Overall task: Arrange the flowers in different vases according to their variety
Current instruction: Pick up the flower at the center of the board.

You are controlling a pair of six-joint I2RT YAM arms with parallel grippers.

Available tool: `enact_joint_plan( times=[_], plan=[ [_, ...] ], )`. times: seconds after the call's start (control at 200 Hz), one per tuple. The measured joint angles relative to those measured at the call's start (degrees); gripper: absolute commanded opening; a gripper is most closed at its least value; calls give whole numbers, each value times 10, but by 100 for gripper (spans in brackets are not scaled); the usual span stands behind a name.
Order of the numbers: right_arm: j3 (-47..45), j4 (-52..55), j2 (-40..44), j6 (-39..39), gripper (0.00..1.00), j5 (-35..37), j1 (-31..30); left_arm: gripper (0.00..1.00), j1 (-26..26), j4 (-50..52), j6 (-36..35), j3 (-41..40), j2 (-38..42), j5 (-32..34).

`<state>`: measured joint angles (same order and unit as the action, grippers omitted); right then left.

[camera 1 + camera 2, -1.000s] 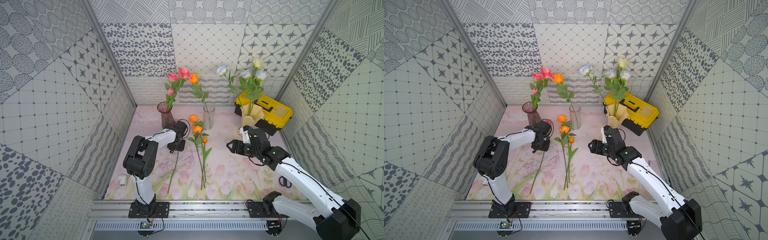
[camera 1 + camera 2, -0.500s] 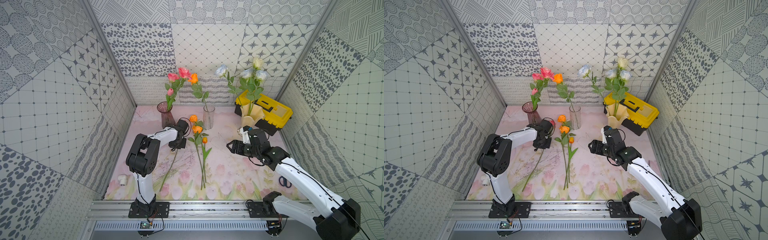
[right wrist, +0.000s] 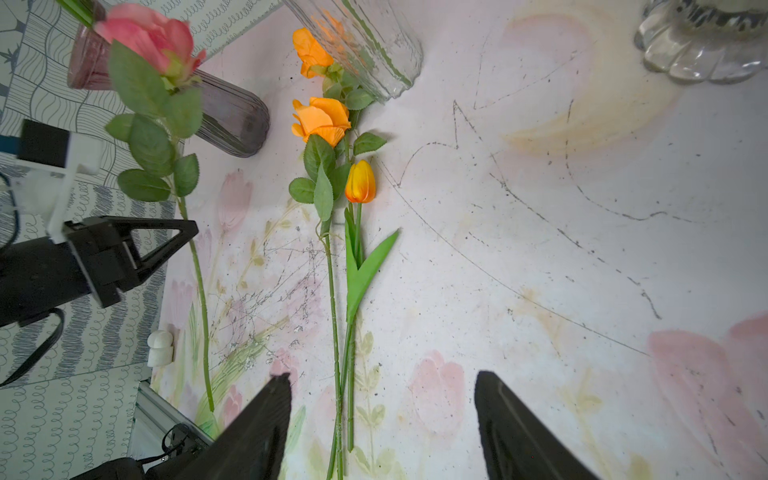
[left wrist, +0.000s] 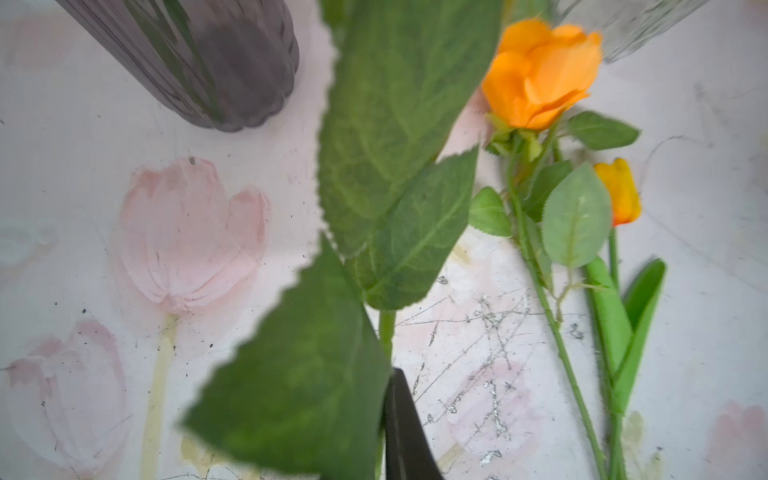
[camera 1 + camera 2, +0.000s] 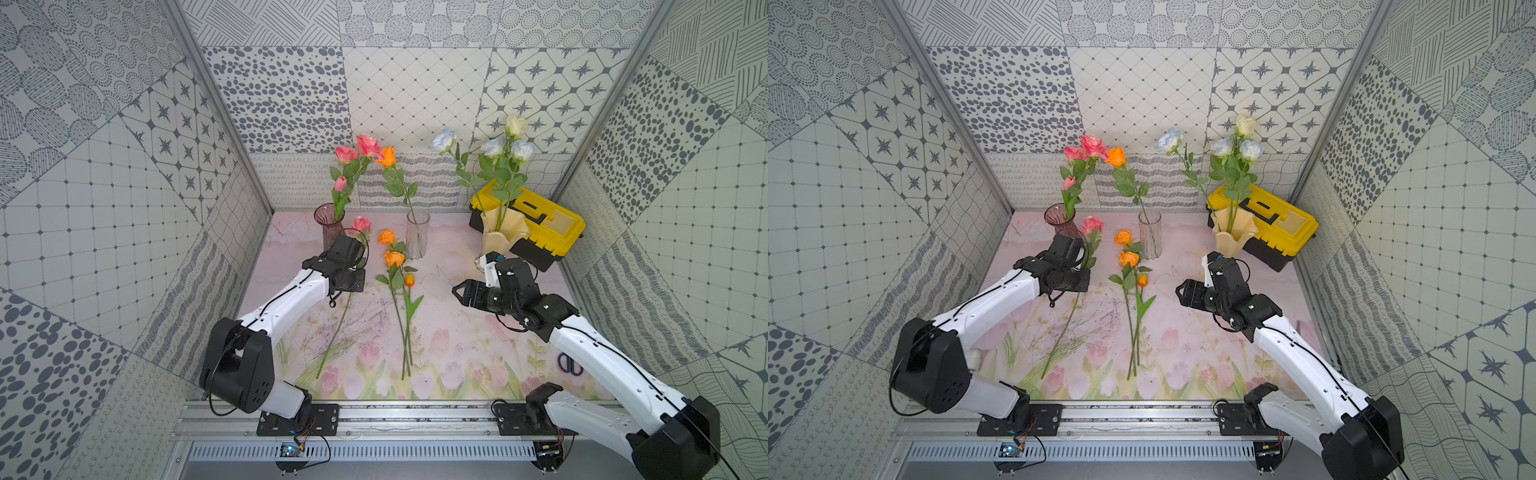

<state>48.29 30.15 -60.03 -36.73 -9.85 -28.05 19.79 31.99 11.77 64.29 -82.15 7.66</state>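
Pink rose (image 5: 360, 225), stem clamped in the left gripper (image 3: 187, 232), slants toward the table's (image 5: 449, 332) front edge, bloom just beside the purple vase (image 5: 330, 224); right gripper (image 5: 457, 291) gapes empty, farther off.

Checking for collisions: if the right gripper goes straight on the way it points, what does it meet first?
Likely the orange tulip, lying on the table ahead of the right gripper; depth is hard to judge.

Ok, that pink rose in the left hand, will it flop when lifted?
Probably fairly stiff: the pink rose shows a straight stem on both sides of the left hand. Likely top-heavy, with bloom and leaves at one end, so it may pivot in the grip.
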Motion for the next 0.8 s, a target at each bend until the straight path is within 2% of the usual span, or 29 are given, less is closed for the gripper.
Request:
enact_joint_plan(
  times=[0.19,0.42,0.8],
  plan=[
    [0,-4,0,-2,74,0,0,0,0,-36,-35,28,80,-20],
    [0,-4,0,-4,74,0,0,0,0,-86,-78,83,126,-30],
    [0,-4,0,-4,74,0,0,0,-28,-185,-138,204,97,-23]
  ],
)
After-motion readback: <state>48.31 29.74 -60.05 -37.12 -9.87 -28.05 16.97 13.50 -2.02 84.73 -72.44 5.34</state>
